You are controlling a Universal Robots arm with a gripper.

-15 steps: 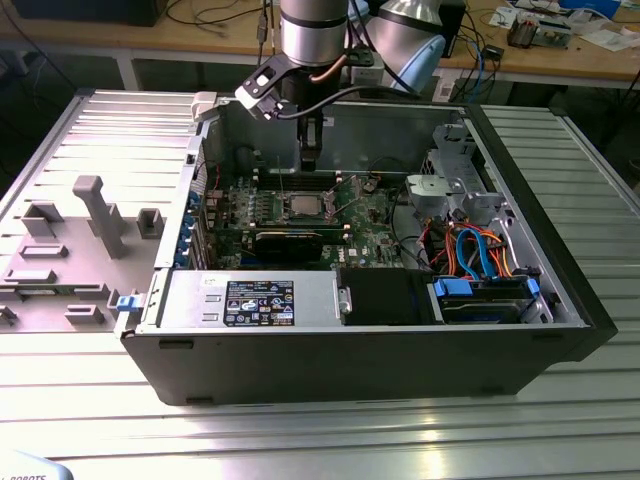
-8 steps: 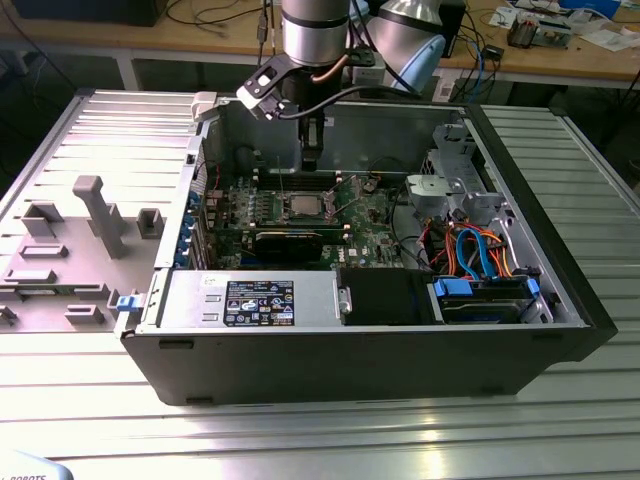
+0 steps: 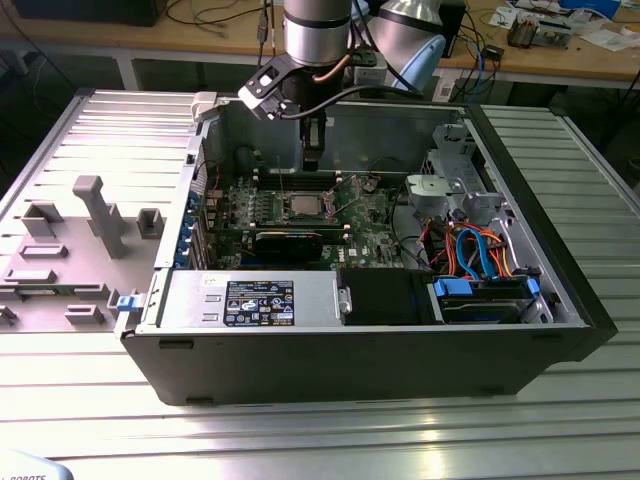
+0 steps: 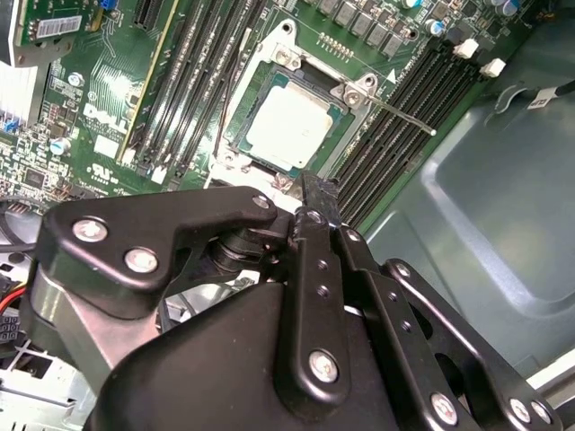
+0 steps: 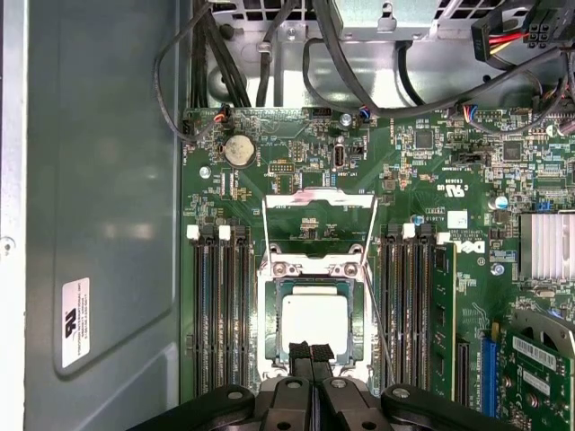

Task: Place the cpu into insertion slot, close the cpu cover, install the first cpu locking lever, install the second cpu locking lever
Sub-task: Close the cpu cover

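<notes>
The computer case [image 3: 560,300] lies open on top, so the green board [image 3: 370,235] can be reached from above. Over the cpu [image 5: 314,323] stands the gripper [image 5: 314,350], fingers together. Beside the cpu cover [image 5: 269,301] a thin locking lever [image 4: 404,117] juts out over the memory slots [image 5: 220,305]. Nearer, the long black card [image 3: 288,240] rises from the board. On the exterior view's right the drive cage [image 3: 450,190] and orange and blue cables [image 3: 480,255] crowd the space, and the power supply box [image 3: 250,300] walls the near side
</notes>
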